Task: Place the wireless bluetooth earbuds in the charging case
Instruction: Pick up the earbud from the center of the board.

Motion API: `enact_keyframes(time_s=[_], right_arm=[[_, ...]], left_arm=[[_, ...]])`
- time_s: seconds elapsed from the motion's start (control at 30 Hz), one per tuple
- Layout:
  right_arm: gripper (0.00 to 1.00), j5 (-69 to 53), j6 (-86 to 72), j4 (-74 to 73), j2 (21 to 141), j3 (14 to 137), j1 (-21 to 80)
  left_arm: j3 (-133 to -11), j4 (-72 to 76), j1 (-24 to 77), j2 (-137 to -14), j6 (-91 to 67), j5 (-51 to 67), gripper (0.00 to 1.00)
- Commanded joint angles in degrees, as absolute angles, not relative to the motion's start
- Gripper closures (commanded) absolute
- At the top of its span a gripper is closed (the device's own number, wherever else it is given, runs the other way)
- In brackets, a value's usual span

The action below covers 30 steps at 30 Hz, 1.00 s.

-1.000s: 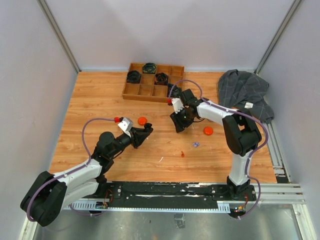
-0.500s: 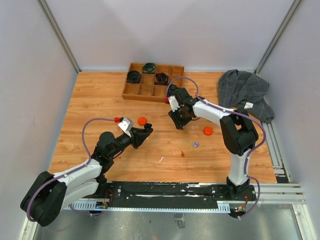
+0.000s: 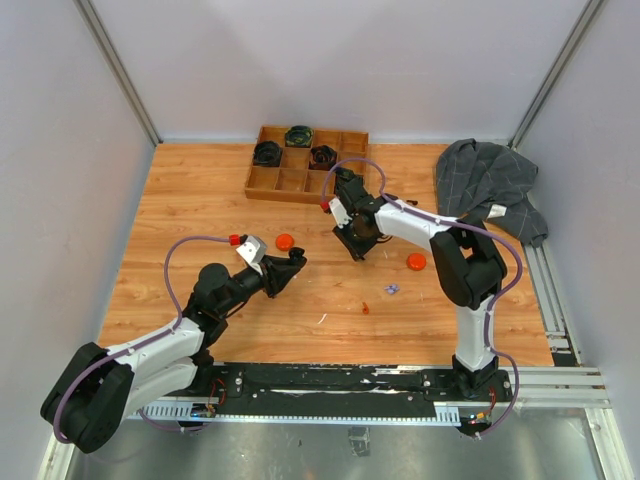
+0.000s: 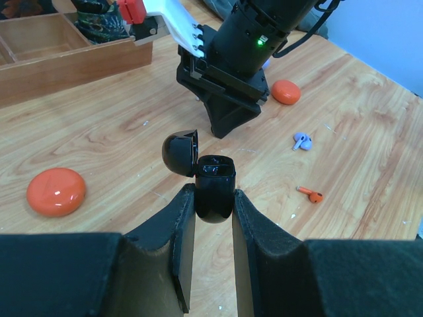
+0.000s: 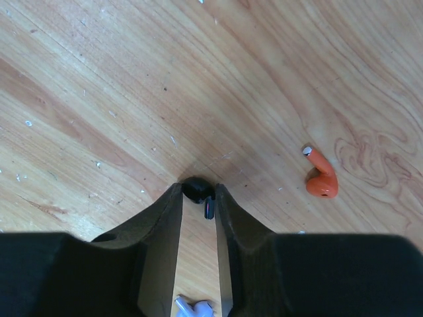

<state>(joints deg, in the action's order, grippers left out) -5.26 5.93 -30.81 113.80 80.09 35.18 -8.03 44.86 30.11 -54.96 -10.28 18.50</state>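
- Since the earlier frames, the right arm has shifted only slightly, and its finger gap has narrowed.
- Right end effector point(image 5: 197, 192): lowered to the bench surface, with its fingers drawn in against both sides of the black earbud point(image 5: 196, 189). The grip is closed on that earbud.
- Black earbud: a small glossy rounded body pinched at the fingertips, with a short stem pointing toward the camera. It is at bench level, a little in front of the wooden tray point(image 3: 262, 180).
- Left end effector point(image 4: 213, 198): closed on the charging case point(image 4: 215, 175), with one finger on each side of the lower body. It is held near mid-bench, opposite the right end effector and apart from it.
- Charging case: black, glossy and upright, with the lid point(image 4: 181, 152) hinged open to the left and the dark cavity exposed. Its contents cannot be made out.
- Orange-red earbud point(image 5: 320, 177): loose on the bench, comma-shaped, with a pale tip on its stem.
- Lavender earbud point(image 4: 302, 140): loose on the bench, near the orange-red earbud but not touching it.
- Two orange-red pucks point(image 3: 285, 241) point(image 3: 416, 262): closed and flat on the bench, one on each side of the right end effector.
- Wooden tray: divided into compartments and placed at the back of the bench. It holds four dark round items point(image 3: 268, 153), each in a separate compartment.
- Grey cloth point(image 3: 490, 180): crumpled at the back right corner.
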Motion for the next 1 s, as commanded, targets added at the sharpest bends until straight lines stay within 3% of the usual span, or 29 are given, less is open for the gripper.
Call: enact_keyframes(time_s=[0.0,0.3,0.97], right_arm=[[0.75,-2.98,5.84,-33.13,115.79,80.96,35.95],[0.84,-3.21,5.61,-32.38,113.94,79.98,36.66],[0.86,-4.99,4.31,-16.74,83.92,62.21,44.20]], left_arm=[[-9.41,47.21,29.88,-54.34,-9.16,19.40,1.00],[-6.87,52.68,29.88,-53.73,-8.88,21.03,1.00],[-0.02,69.67,29.88,-51.73,-5.89,28.47,1.00]])
